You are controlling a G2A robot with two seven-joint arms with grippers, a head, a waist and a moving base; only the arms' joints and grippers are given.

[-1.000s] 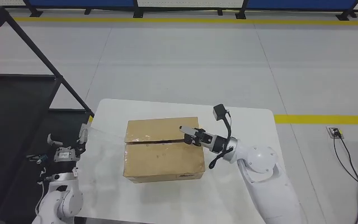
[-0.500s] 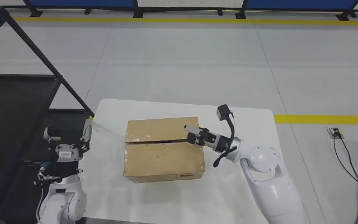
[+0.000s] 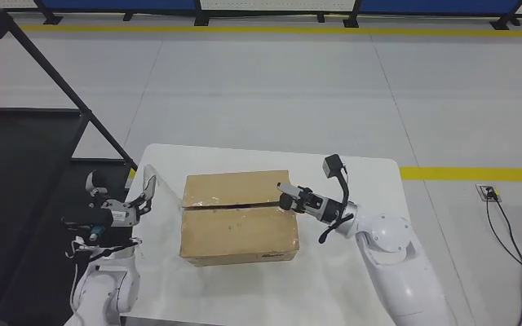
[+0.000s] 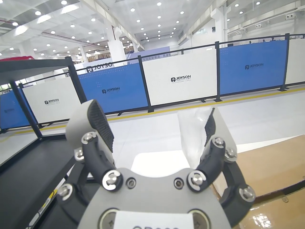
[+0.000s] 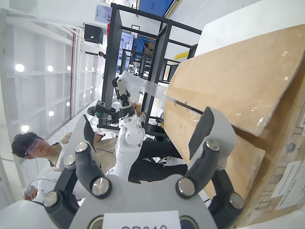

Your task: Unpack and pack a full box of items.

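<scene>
A closed cardboard box (image 3: 236,218) sits in the middle of the white table (image 3: 367,175), its two top flaps meeting in a seam. My left gripper (image 3: 122,186) hovers off the box's left end, open (image 4: 152,115). A strip of clear tape (image 4: 190,132) clings to one of its fingers and runs back toward the box's corner (image 5: 145,85). At the seam's right end my right gripper (image 3: 284,190) is open (image 5: 145,120), with one finger over the raised edge of the upper flap (image 5: 228,77). The box's contents are hidden.
A black metal shelf frame (image 3: 49,155) stands just left of the table, close behind my left arm. Bare tabletop lies to the right of the box and in front of it. Blue and white fence panels (image 4: 181,82) line the far side of the floor.
My left gripper has swung right, toward the box, and the tape strip now spans a shorter gap. My right gripper has slid right along the seam to the box's end.
</scene>
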